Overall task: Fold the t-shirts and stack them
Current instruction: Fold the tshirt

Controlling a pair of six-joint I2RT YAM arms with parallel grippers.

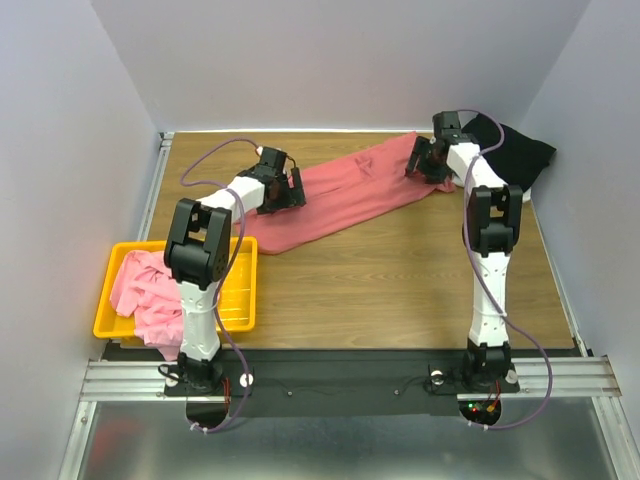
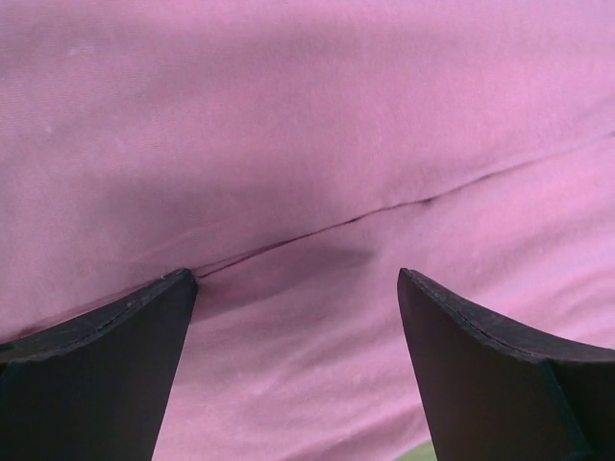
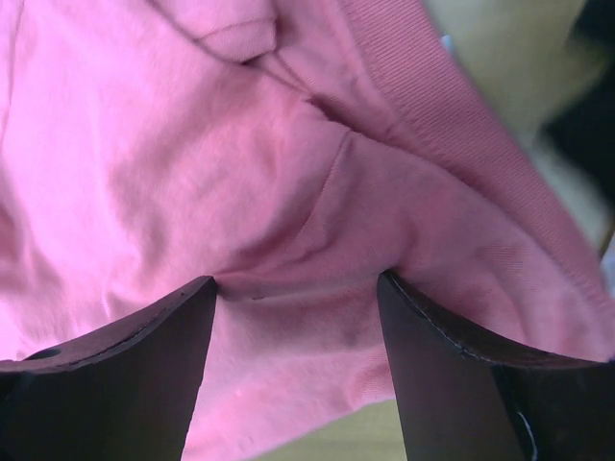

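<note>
Both unclenched, left claw [image 1: 291, 189] and right claw [image 1: 419, 159], above the dusty-red shirt [image 1: 345, 198]. Pinch one layer only (easy mistake) and it could bunch.

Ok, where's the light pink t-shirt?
The light pink t-shirt lies bunched in the yellow basket at the table's near-left corner in the top view, partly hidden by the left arm.

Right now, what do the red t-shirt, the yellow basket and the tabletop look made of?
Dusty-red t-shirt: soft matte knit, probably cotton jersey. It drapes in folds and has a ribbed collar and stitched seams.
Yellow basket: moulded plastic, slightly glossy, slotted.
Table: wood or wood-look laminate. Grain shows, but I can't tell which.
</note>
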